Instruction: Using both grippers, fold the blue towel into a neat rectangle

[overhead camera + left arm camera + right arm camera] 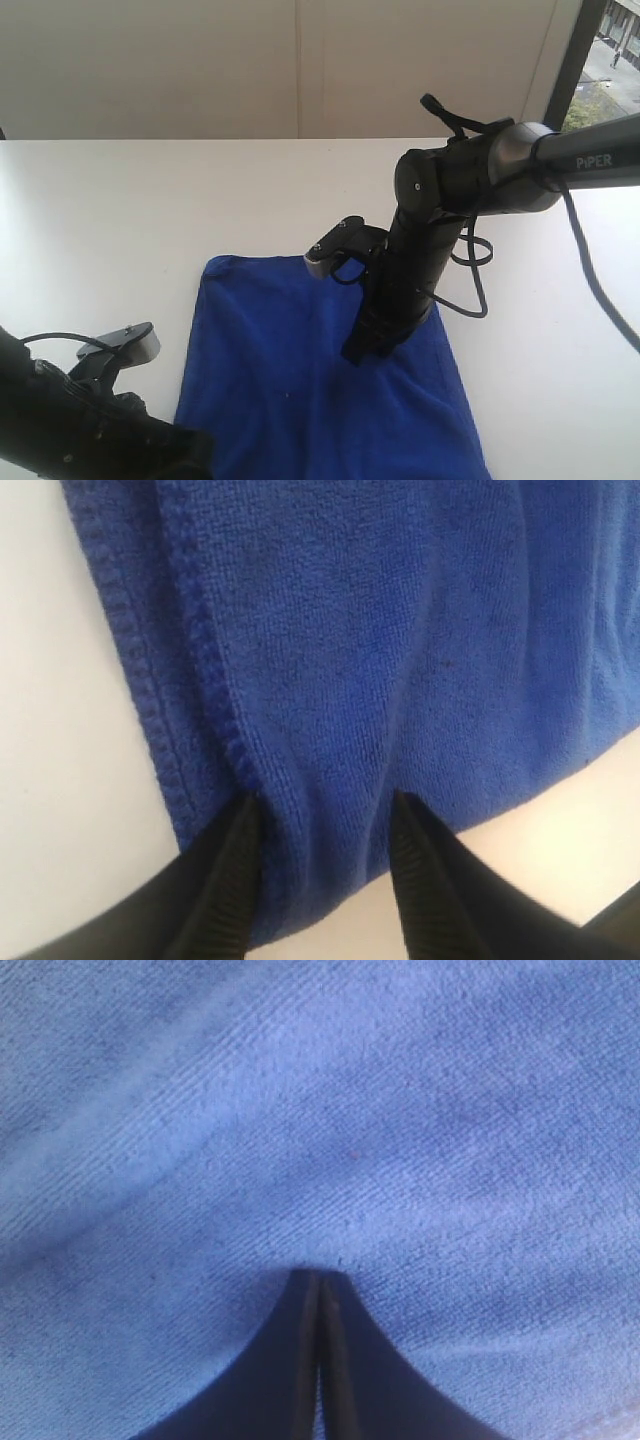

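Black cabled arms (415,250), "PiPER" marking (593,160)

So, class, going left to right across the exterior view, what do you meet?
Left arm → blue towel → right arm's PiPER-marked link. The right end effector overlaps the towel, so it is omitted.

The towel (300,370) is soft, nubby terry cloth with a ribbed, stitched hem. The table (120,230) is smooth, matt white. The left claw (325,810) and right claw (320,1275) look like matt black plastic. The right arm (600,155) has a dull grey metallic sheen.
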